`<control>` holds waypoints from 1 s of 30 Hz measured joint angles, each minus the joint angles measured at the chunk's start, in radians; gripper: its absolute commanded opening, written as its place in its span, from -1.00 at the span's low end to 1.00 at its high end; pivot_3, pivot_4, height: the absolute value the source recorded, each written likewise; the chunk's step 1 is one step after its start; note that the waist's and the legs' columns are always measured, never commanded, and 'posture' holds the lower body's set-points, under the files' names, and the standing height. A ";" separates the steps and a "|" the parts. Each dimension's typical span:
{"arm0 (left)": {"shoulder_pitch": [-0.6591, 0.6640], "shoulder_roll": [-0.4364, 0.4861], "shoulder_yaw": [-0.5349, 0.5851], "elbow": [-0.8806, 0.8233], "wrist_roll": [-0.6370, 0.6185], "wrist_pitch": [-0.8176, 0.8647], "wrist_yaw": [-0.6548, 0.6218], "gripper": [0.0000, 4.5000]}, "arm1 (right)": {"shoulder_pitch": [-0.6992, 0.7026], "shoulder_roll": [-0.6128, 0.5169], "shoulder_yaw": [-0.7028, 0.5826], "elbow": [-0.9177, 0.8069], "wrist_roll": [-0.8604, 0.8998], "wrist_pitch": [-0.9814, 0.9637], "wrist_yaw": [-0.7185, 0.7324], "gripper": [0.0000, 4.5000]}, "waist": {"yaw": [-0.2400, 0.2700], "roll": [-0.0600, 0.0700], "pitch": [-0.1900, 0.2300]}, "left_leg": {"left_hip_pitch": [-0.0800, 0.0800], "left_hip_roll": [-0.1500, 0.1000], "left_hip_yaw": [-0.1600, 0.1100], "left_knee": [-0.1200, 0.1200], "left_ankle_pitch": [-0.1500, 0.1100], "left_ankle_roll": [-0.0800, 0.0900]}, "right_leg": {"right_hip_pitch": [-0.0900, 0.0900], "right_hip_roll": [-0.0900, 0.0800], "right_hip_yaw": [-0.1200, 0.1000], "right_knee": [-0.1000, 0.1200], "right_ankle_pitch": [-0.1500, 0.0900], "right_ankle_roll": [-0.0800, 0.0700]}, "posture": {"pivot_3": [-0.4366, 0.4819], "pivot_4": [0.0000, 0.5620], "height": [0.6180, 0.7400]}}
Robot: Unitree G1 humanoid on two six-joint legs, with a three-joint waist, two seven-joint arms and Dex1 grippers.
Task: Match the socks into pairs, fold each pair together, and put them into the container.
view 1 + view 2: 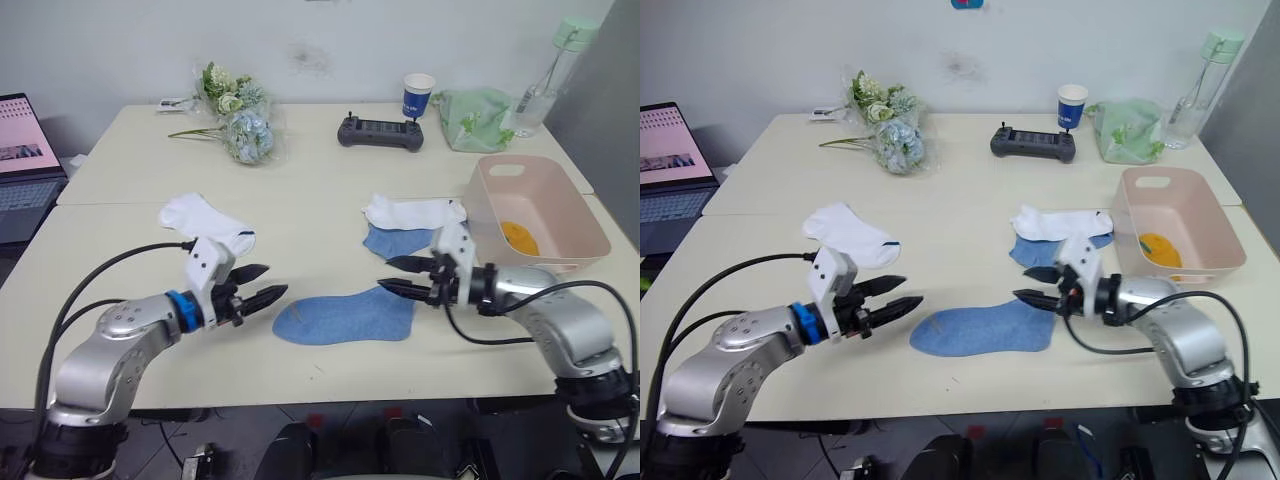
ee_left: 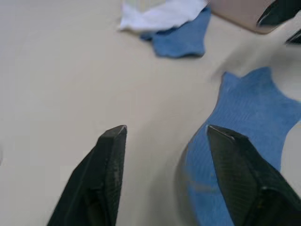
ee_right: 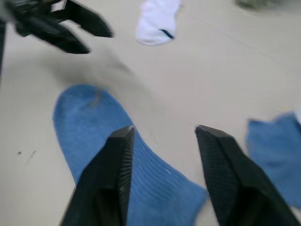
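Observation:
One light blue sock (image 1: 345, 316) lies flat near the table's front edge. My left gripper (image 1: 262, 283) hovers open just left of its toe. At the sock's cuff end, on the right, my right gripper (image 1: 395, 275) is open too. A second blue sock (image 1: 398, 240) lies partly under a white sock (image 1: 410, 211) beside the pink container (image 1: 540, 190). Something mustard-orange, apparently socks (image 1: 520, 237), rests inside the container. Another white sock (image 1: 205, 222) lies alone to the left. In the right wrist view the near blue sock (image 3: 94, 127) spreads under my open fingers (image 3: 117, 179).
At the back of the table are a bunch of flowers (image 1: 240, 115), a black controller (image 1: 380, 131), a paper cup (image 1: 418, 95), a green bag (image 1: 475, 118) and a bottle (image 1: 550, 75). A laptop (image 1: 25, 160) stands off the left edge.

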 measured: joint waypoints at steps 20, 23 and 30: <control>-0.017 -0.065 -0.235 0.293 0.288 -0.366 -0.056 -0.99 | 0.152 -0.013 0.033 0.240 -0.179 -0.330 0.023 -1.00 | 0.001 0.000 -0.001 | 0.001 0.000 0.000 0.000 0.000 0.000 | 0.001 0.001 0.001 0.001 0.000 0.000 | -0.05 -0.47 1.00; -0.010 -0.058 -0.191 0.279 0.236 -0.361 -0.099 -0.99 | 0.170 -0.008 0.001 0.184 -0.102 -0.265 0.044 -1.00 | -0.002 0.000 -0.001 | 0.000 0.001 0.000 0.000 0.000 0.000 | 0.000 0.001 0.001 0.001 0.000 0.000 | -0.05 -0.47 1.00; 0.039 -0.012 -0.177 0.133 0.177 -0.317 -0.172 -0.99 | 0.142 -0.016 0.024 0.103 -0.063 -0.206 0.108 -1.00 | -0.001 0.000 -0.001 | 0.001 0.000 0.000 0.000 0.000 0.000 | 0.000 0.001 0.001 0.001 0.000 0.000 | -0.05 -0.47 1.00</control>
